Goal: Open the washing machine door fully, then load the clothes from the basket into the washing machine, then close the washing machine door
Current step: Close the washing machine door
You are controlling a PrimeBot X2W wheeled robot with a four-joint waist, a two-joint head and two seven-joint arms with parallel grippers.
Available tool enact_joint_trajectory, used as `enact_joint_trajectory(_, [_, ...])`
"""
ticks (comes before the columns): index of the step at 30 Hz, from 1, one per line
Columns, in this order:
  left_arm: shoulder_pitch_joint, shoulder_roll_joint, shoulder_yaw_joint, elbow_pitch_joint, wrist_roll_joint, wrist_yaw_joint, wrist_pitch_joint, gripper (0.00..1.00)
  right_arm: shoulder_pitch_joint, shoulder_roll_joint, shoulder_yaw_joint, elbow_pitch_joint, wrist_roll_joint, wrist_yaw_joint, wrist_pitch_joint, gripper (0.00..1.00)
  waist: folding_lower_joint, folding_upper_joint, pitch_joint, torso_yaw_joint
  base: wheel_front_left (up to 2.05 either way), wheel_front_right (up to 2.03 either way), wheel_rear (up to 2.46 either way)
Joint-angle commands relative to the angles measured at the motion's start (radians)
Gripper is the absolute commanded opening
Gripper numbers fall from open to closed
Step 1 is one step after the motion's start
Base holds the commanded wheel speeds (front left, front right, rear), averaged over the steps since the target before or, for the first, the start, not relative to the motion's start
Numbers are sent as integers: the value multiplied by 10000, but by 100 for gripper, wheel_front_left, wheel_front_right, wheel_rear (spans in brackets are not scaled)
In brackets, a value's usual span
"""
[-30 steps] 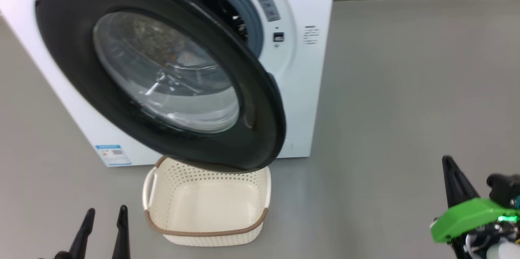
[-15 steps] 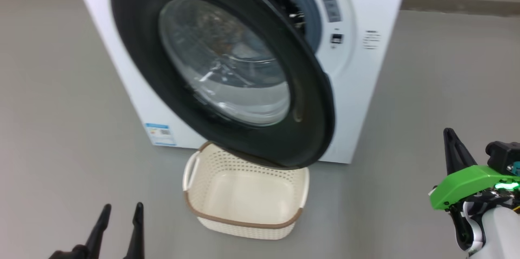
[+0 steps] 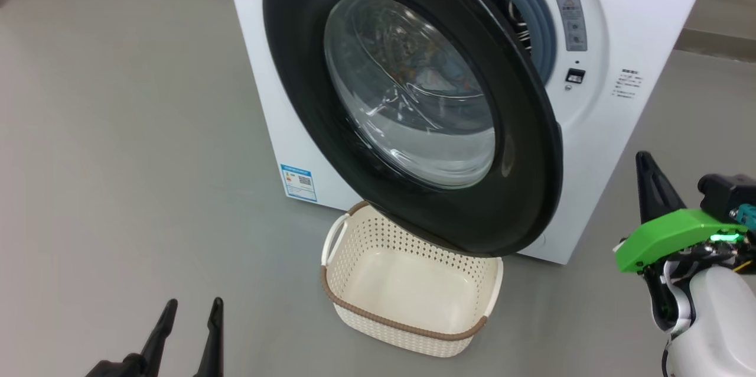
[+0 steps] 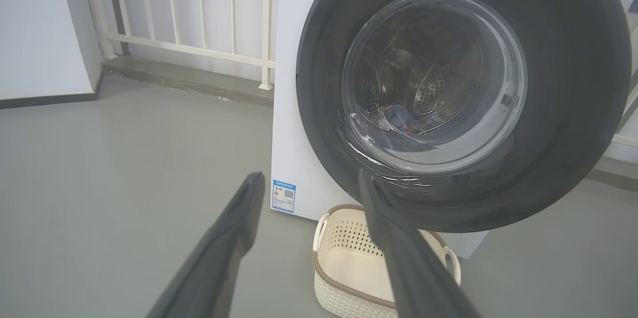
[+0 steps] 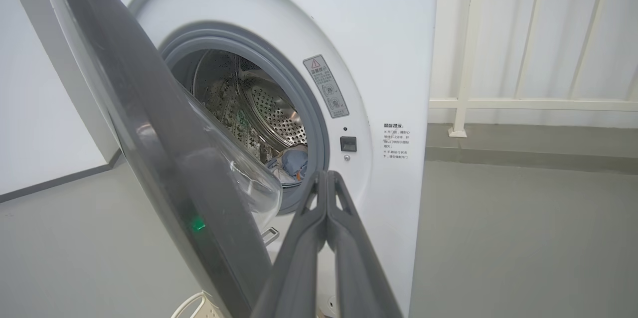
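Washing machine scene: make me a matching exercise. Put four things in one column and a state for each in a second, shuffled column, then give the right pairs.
Column one
1. washing machine door
2. basket
3. clothes
4. right gripper

Column two
A. jaws pressed shut, holding nothing
B. lying inside the drum
C. empty
D. partly open

Pairs: 1-D, 2-C, 3-B, 4-A

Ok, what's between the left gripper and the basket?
Nothing but bare grey floor separates the left gripper from the basket, as the head view shows.
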Motion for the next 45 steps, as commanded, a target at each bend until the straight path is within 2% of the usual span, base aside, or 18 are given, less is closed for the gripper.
enact_joint_trajectory(1, [-568,157,360,-109,25,-34,-72,100,-561,-140,254,-335,198,44,-167,0,0,0,-93,226,0,0,0])
enact_joint_trajectory(5, [-581,179,359,-55,18,-39,-97,100,-765,-160,318,-614,186,44,-242,0,0,0,-120,306,0,0,0])
enact_joint_trajectory(12, [-659,200,275,-14,-4,-55,-75,100,-1344,-74,643,-2216,44,44,-26,0,0,0,-139,511,0,0,0])
enact_joint_trajectory(18, [-734,194,218,-7,-31,-65,-75,100,-1630,96,1354,-3298,35,44,464,0,0,0,-152,806,0,0,0])
enact_joint_trajectory(22, [-742,183,222,-61,1,-34,-159,100,-1778,207,1999,-3495,93,44,901,0,0,0,-84,912,0,0,0])
enact_joint_trajectory(32, [-875,11,110,94,-74,-109,-275,100,-2701,239,2845,-2023,346,44,1554,0,0,0,159,1056,0,0,0])
enact_joint_trajectory(45, [-1112,-274,-74,547,-94,-245,-424,100,-3702,233,3291,32,780,44,1490,0,0,0,315,1068,0,0,0])
